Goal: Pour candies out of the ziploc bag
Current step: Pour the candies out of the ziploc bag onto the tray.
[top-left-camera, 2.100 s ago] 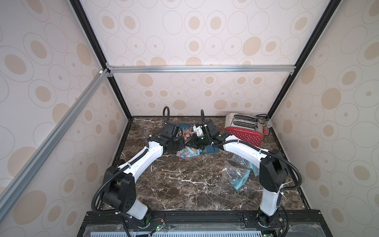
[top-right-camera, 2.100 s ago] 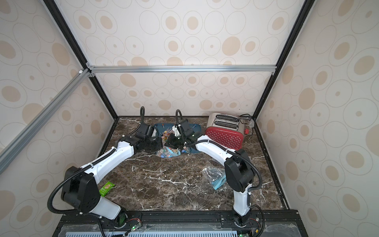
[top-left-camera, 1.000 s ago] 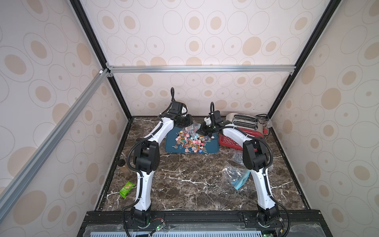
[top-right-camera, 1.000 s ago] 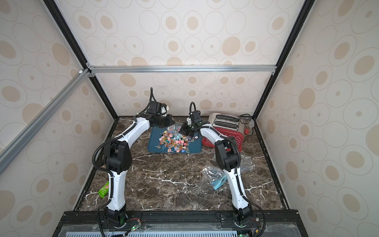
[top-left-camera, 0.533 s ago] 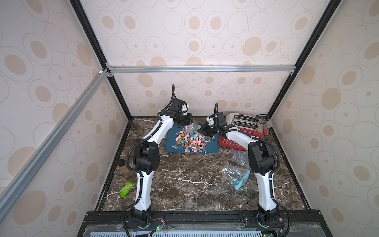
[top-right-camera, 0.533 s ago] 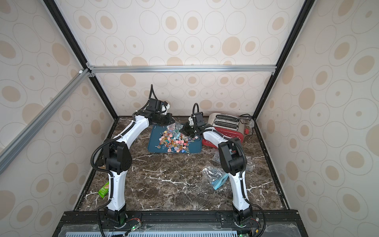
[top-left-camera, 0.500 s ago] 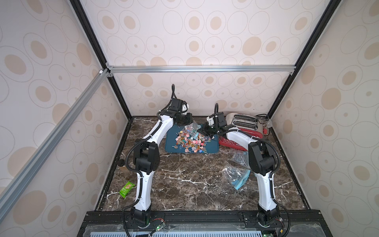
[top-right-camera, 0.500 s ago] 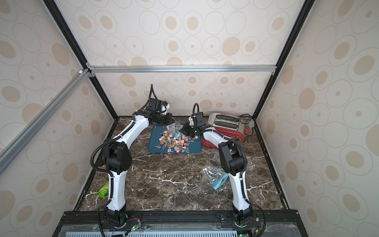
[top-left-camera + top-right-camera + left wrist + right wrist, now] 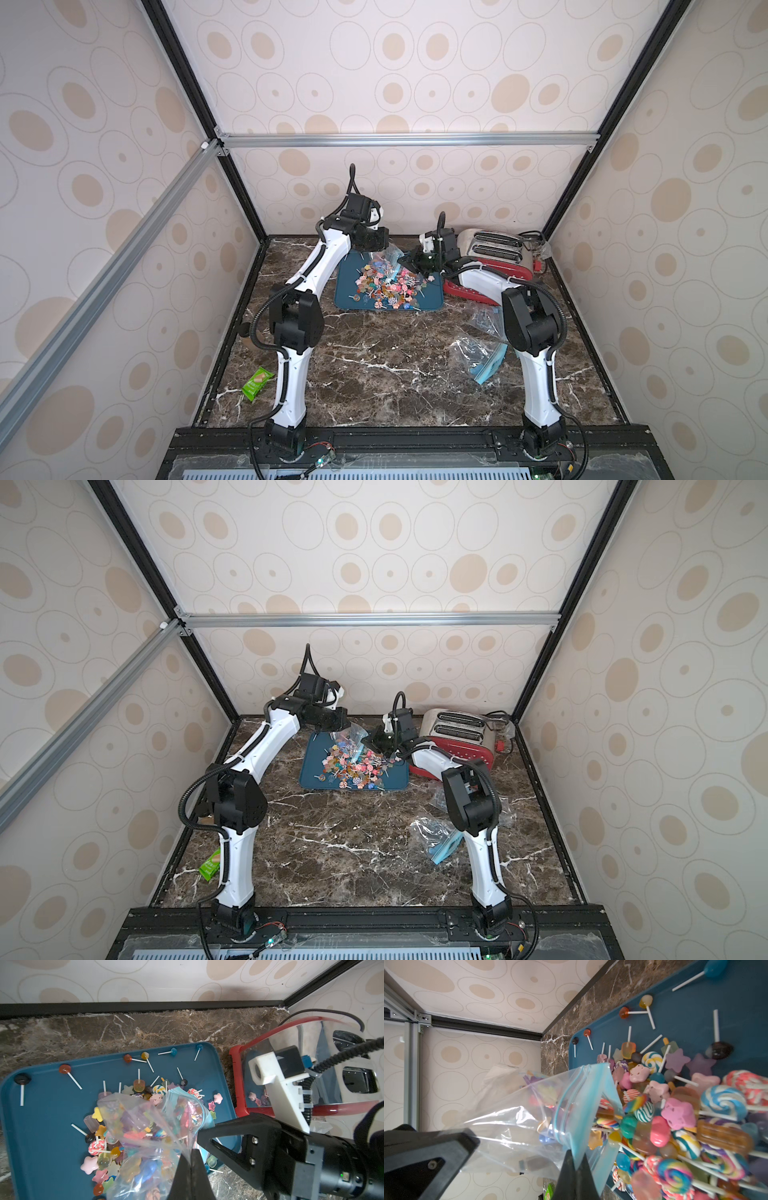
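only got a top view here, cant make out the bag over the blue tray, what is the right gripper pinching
observer: the right gripper is shut on the blue zip edge of the ziploc bag, right at its open mouth.
operator: any candies left inside
observer: yes, the right wrist view shows a few candies through the clear plastic, not yet out on the tray.
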